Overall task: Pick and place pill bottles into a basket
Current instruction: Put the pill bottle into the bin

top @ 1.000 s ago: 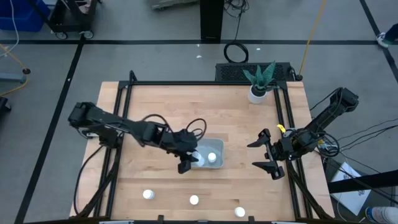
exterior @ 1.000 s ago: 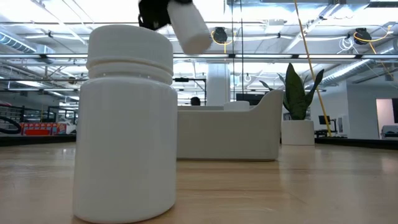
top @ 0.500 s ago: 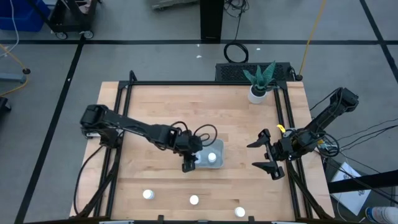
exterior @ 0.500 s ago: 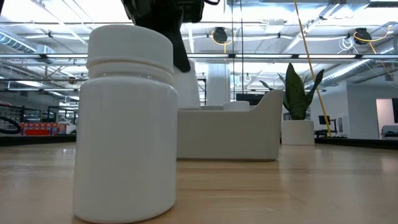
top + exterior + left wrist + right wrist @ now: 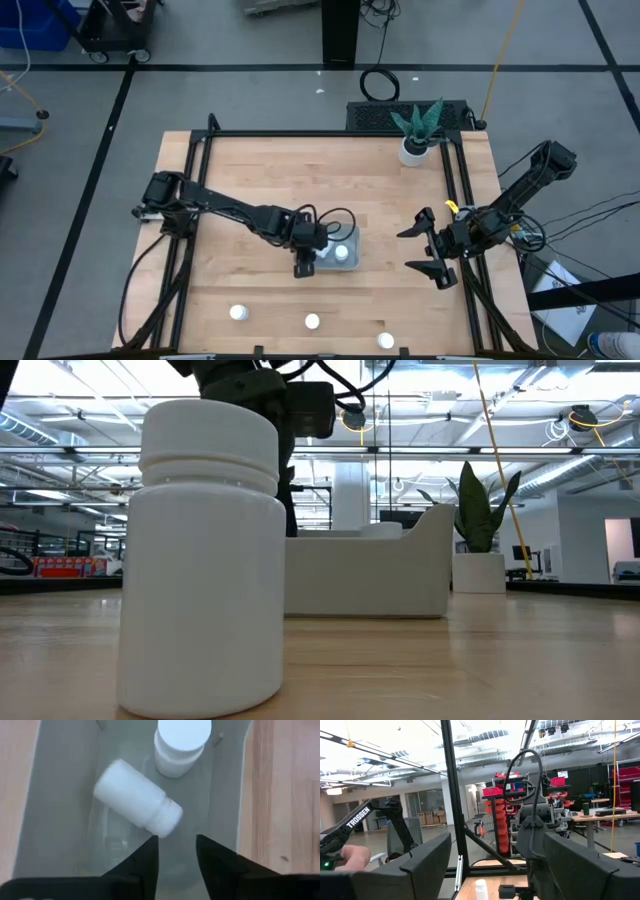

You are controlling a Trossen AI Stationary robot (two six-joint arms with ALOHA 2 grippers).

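the left gripper (image 5: 176,851) hangs over the basket (image 5: 60,795), fingers narrowly parted and holding nothing. below it one pill bottle (image 5: 137,805) lies on its side beside an upright bottle (image 5: 181,744). three more bottles (image 5: 312,322) stand along the table's (image 5: 250,170) near edge. the right gripper (image 5: 425,250) waits wide open at the right edge.

High view: left gripper (image 5: 303,262) covers the left end of the basket (image 5: 345,238); the bottle beneath it is only partly visible there.

Low view: nearest bottle (image 5: 205,560) fills the frame's left, base just touching the bottom edge; it hides the basket's left end (image 5: 400,575) and most of the left arm behind.

Left wrist view: lying bottle (image 5: 137,806) blurred; upright bottle (image 5: 181,742) cut off by frame edge; finger bases also cut off.

Right wrist view: far bottle (image 5: 480,889) too small, base cut off.
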